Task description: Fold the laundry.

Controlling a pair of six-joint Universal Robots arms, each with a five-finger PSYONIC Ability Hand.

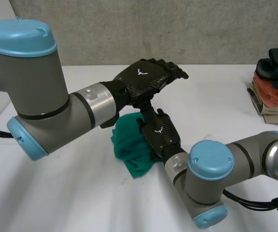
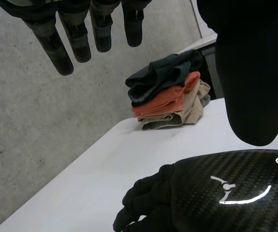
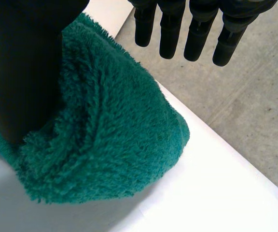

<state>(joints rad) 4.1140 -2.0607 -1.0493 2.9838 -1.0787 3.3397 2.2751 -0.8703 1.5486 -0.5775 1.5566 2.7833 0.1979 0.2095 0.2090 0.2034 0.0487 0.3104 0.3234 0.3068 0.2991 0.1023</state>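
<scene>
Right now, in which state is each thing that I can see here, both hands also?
Green towel: crumpled in a heap on the table, not folded.
Stack of clothes: folded, piled at the table's edge.
Left hand: open, raised, holding nothing.
Right hand: open, over the towel.

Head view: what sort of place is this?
Probably a robotics lab bench: plain white table, raw concrete wall behind it, plus a stack of folded clothes and a green towel as work pieces.
</scene>
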